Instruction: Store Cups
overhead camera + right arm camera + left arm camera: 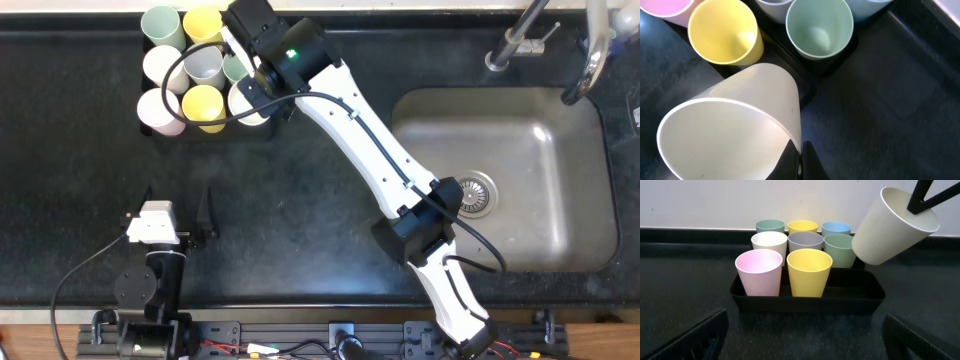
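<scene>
Cream cup [892,227] tilted at tray [807,305] edge | right pincer [798,157] clamped on its rim | left pincer [178,207] apart

Overhead light was bright, even. Steel sink [560,150] glared. Dark counter [100,170] swallowed shadows. I saw white cup [740,120] up close, soft-edged, slightly blurred.

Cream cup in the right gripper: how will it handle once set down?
Probably light and thin-walled: the right gripper holds the cream cup tilted by a rim pinch. Tapered to a narrow base, so likely tippy if nudged high. Looks smooth; may slip.
</scene>
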You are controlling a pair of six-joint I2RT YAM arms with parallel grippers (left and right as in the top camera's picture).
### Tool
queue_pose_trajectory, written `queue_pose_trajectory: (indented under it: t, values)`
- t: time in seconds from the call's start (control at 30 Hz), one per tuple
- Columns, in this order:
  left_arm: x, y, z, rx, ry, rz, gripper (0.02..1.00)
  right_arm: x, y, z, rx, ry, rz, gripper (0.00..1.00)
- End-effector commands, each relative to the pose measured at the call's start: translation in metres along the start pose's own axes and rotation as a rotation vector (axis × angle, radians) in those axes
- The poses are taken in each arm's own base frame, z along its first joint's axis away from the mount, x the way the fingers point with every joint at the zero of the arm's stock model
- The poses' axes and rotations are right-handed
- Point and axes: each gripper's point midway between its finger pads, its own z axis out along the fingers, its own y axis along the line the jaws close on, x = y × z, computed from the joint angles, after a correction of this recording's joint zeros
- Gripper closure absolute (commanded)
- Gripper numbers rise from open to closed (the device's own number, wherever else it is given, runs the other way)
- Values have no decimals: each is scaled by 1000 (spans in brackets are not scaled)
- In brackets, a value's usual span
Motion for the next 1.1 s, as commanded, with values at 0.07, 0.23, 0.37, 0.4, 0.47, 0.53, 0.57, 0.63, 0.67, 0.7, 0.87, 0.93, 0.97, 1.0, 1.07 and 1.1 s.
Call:
queue_pose_trajectory:
  t: [0.07,0.23,0.37,0.4,0.47,0.53,0.57,0.63,0.67,0.7,0.87,0.93,0.97,1.0,1.07,1.1]
  values:
    - [-1,1,0,-1,-6,21,20,4,4,26,-20,37,-31,958]
    - [-1,1,0,-1,-6,21,20,10,4,41,-19,69,-43,958]
    - [-1,1,0,-1,-6,21,20,11,4,50,-20,80,-53,958]
    - [-1,1,0,-1,-6,21,20,12,4,53,-20,85,-53,956]
    - [-1,1,0,-1,-6,21,20,14,4,59,-21,96,-55,954]
    - [-1,1,0,-1,-6,21,20,16,4,64,-22,106,-71,956]
    - [-1,1,0,-1,-6,21,20,17,4,65,-22,109,-72,956]
    - [-1,1,0,-1,-6,21,20,18,4,68,-23,115,-74,956]
    - [-1,1,0,-1,-6,21,20,18,4,68,-23,114,-74,958]
    - [-1,1,0,-1,-6,21,20,17,3,68,-22,109,-74,958]
    - [-1,1,0,-1,-6,21,20,17,3,72,-23,111,-92,956]
    - [-1,1,0,-1,-6,21,20,19,4,74,-24,117,-97,956]
    - [-1,1,0,-1,-6,21,20,19,3,75,-24,120,-97,958]
    - [-1,1,0,-1,-6,21,20,20,3,77,-24,124,-97,958]
    - [-1,1,0,-1,-6,21,20,22,4,79,-25,129,-104,958]
    - [-1,1,0,-1,-6,21,20,22,4,79,-26,131,-105,956]
